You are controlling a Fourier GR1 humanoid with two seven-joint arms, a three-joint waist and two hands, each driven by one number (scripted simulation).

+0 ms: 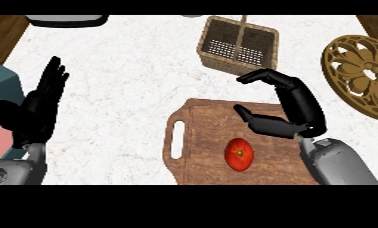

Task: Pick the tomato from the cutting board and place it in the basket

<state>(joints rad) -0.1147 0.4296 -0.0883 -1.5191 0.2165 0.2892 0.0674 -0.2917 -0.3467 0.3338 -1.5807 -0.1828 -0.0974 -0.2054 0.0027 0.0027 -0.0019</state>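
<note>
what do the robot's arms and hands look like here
Both arms end in black hands with jointed, segmented fingers and a thumb. The right hand sits on a light grey, smooth, rounded forearm shell with a darker band at the wrist. The left hand is the same black; only a small grey part of its forearm shows. No cables or markings are visible.

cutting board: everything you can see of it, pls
The cutting board is brown wood with a dark, streaky grain and rounded corners. A slot handle is cut through near its left edge. It lies flat on the white marble counter, below the basket; its lower edge runs out of view. A red tomato sits on it, near the centre. The right robot hand hovers open over its upper right part, not touching the tomato.
</note>
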